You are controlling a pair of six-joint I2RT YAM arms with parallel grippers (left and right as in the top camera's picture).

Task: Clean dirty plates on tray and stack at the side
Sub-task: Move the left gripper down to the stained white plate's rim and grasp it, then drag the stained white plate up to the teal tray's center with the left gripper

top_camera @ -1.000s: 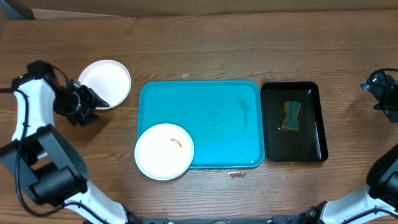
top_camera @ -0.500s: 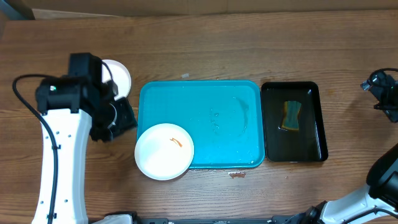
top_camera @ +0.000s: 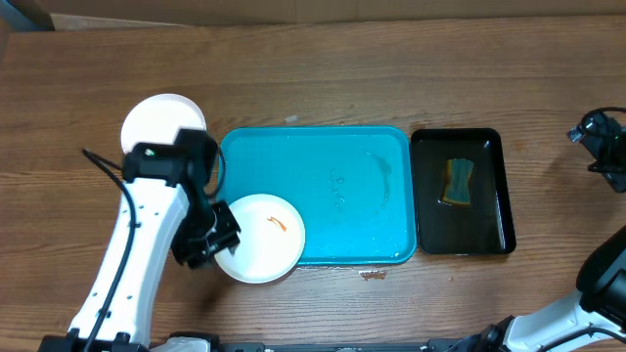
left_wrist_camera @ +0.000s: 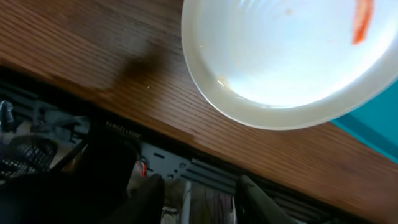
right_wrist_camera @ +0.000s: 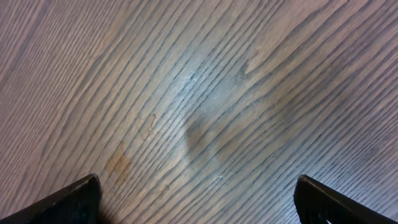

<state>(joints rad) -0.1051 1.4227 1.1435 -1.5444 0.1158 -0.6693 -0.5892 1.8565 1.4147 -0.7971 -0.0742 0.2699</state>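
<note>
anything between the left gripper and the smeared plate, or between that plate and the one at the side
Nothing visible. The left gripper sits over the rim of the smeared plate, nothing between them. Toward the white plate at the side, only the left arm itself crosses.

The bench (top_camera: pixel 391 78) was mid-brown wood, streaked with a fine darker grain. The tray (top_camera: pixel 352 156) was a plain, glossy turquoise blue, with a few faint darker marks toward its right side. Over the tray's front-left corner lay a white plate (top_camera: pixel 256 249) bearing a small orange-red smear (top_camera: pixel 279 224). Beyond the tray's far-left corner sat a second plate (top_camera: pixel 156 119), plain white. Just right of the tray stood a glossy black tray (top_camera: pixel 494 210), and in it a sponge (top_camera: pixel 456 183), yellowish with a teal middle. The left arm (top_camera: pixel 137 244) was white with black joints. The right arm (top_camera: pixel 602 137) was also white with black joints.
</note>
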